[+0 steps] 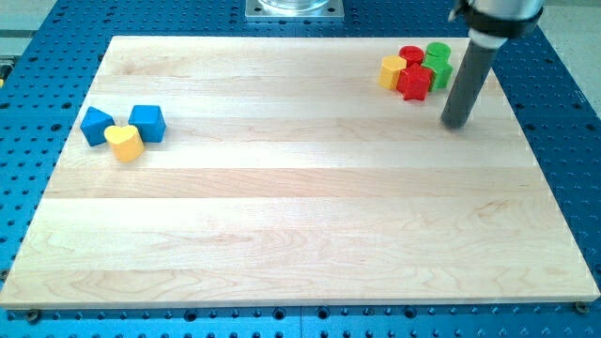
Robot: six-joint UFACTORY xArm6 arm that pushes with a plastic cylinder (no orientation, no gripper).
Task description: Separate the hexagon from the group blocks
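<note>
A tight group of blocks sits at the view's top right: a yellow hexagon on the left side, a red round block behind, a red star-like block in front, a green round block and another green block on the right. The hexagon touches the red blocks. My tip rests on the board just right of and below this group, close to the green block, apart from the hexagon.
At the view's left stand two blue blocks with a yellow heart between them. The wooden board lies on a blue perforated table. A metal mount sits at the view's top.
</note>
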